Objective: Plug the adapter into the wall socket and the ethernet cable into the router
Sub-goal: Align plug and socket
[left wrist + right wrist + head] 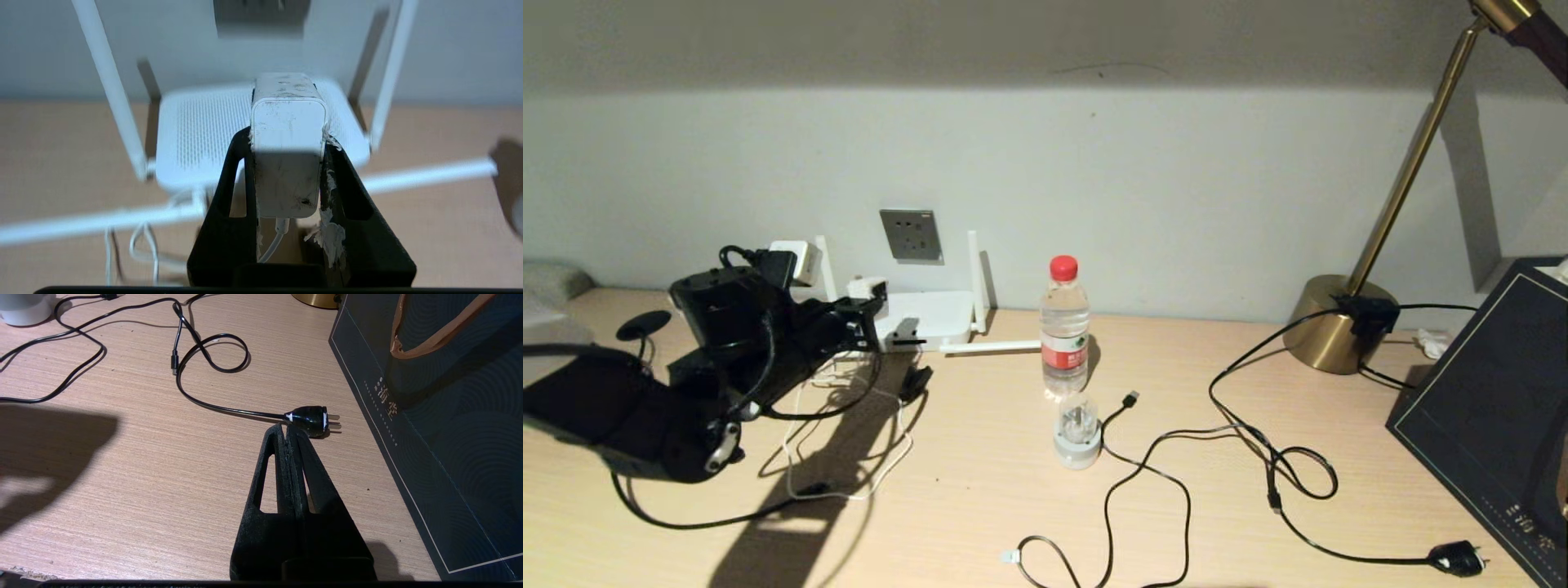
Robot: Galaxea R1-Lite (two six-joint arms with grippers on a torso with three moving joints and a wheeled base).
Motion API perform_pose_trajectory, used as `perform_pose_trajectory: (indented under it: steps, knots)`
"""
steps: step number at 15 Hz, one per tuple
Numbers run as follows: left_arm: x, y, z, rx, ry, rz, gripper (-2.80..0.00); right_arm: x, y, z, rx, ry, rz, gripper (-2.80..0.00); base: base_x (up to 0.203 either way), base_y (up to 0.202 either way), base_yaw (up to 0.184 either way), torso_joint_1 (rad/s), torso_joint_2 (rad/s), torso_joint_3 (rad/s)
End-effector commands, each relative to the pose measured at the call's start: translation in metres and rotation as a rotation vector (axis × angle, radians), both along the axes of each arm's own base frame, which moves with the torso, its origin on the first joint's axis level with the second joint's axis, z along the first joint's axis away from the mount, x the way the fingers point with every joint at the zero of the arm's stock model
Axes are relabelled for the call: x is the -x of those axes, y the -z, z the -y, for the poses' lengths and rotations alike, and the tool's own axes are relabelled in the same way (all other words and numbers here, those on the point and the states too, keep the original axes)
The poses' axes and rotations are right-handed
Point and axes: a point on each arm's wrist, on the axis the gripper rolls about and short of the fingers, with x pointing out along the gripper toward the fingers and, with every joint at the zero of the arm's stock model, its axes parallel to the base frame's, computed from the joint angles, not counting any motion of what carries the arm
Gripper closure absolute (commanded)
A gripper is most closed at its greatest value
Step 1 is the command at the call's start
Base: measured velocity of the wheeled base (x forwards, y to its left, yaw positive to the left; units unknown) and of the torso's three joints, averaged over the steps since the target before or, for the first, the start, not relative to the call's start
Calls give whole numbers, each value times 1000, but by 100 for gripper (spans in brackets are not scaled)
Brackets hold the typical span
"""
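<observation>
Left gripper [286,163] clamped on the adapter [286,143], raised above the router [927,318] and below the wall socket [911,234], thin white cord [276,241] trailing from its rear. Prongs hidden, so contact with the socket impossible to judge, though apparently short of it. Right gripper [288,430] pressed together, holding nothing, just beside the black lamp plug [312,418] on the desk [122,477]. USB cable [1143,490] lying loose on the desk near the water bottle [1064,327].
</observation>
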Motion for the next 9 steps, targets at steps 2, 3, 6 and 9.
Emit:
perform_pose_trajectory:
  steps: [2, 3, 6, 9]
  knots:
    - [-27, 14, 1, 9, -4, 32, 0, 0, 0, 0, 1, -1, -2, 0, 0, 0, 0, 0, 0, 0]
    - [-34, 14, 2, 14, -5, 57, 0, 0, 0, 0, 1, -1, -2, 0, 0, 0, 0, 0, 0, 0]
    - [-51, 13, 4, 25, -5, 126, 0, 0, 0, 0, 1, -1, -2, 0, 0, 0, 0, 0, 0, 0]
    - [-61, 16, 4, 37, -7, 147, 0, 0, 0, 0, 1, -1, -2, 0, 0, 0, 0, 0, 0, 0]
